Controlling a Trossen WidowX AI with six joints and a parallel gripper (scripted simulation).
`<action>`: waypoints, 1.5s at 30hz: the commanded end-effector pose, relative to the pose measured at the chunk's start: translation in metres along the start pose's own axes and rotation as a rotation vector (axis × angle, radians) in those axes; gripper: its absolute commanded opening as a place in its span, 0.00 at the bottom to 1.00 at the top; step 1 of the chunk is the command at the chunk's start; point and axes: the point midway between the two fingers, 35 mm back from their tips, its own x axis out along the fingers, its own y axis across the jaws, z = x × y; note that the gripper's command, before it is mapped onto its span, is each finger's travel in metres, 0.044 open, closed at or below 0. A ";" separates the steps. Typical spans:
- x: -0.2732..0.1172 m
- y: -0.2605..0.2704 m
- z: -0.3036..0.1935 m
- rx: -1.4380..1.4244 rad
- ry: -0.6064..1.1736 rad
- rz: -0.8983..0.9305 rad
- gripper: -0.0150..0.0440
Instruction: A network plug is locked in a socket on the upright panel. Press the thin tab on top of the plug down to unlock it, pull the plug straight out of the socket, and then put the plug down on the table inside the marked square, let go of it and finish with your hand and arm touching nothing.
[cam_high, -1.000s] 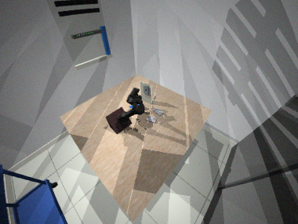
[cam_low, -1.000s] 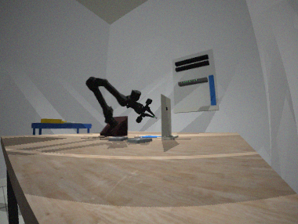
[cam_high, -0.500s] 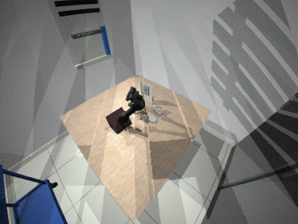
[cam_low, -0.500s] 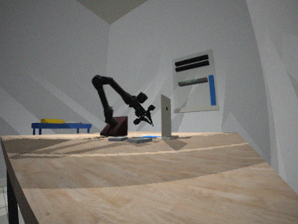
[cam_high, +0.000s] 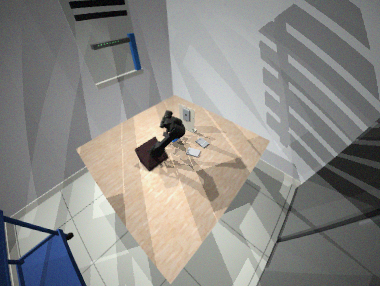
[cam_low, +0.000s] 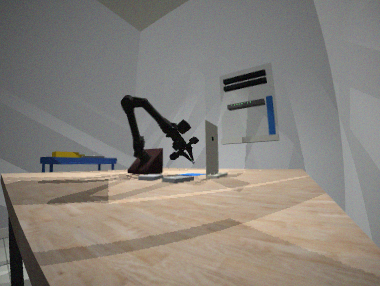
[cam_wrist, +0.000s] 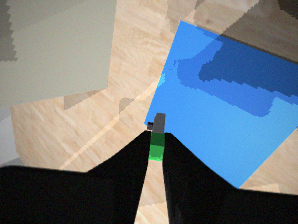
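Note:
My gripper (cam_low: 193, 160) (cam_wrist: 157, 138) is shut on the plug (cam_wrist: 156, 150), a small green body with a grey end pointing away from the fingers. The plug is out of the socket and held above the table. In the wrist view its grey end overlaps the left edge of the blue marked square (cam_wrist: 225, 145) (cam_low: 192, 174) (cam_high: 175, 140). The upright panel (cam_high: 193, 125) (cam_low: 212, 155) (cam_wrist: 60, 50) stands close by, apart from the gripper. Its grey socket plate (cam_high: 186, 115) faces the arm in the top view. The plug is too small to make out in the top and exterior views.
Two flat grey plates (cam_high: 201, 143) (cam_high: 194, 152) lie on the table beside the arm. The arm stands on a dark reddish base (cam_high: 150, 155) (cam_low: 154, 162). A blue bench (cam_low: 80, 161) stands beyond the table.

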 end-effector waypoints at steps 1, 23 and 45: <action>0.005 -0.003 0.000 -0.003 -0.005 -0.003 0.25; 0.029 -0.019 0.000 -0.004 -0.004 -0.003 0.25; 0.045 -0.032 0.002 -0.006 -0.007 -0.002 0.25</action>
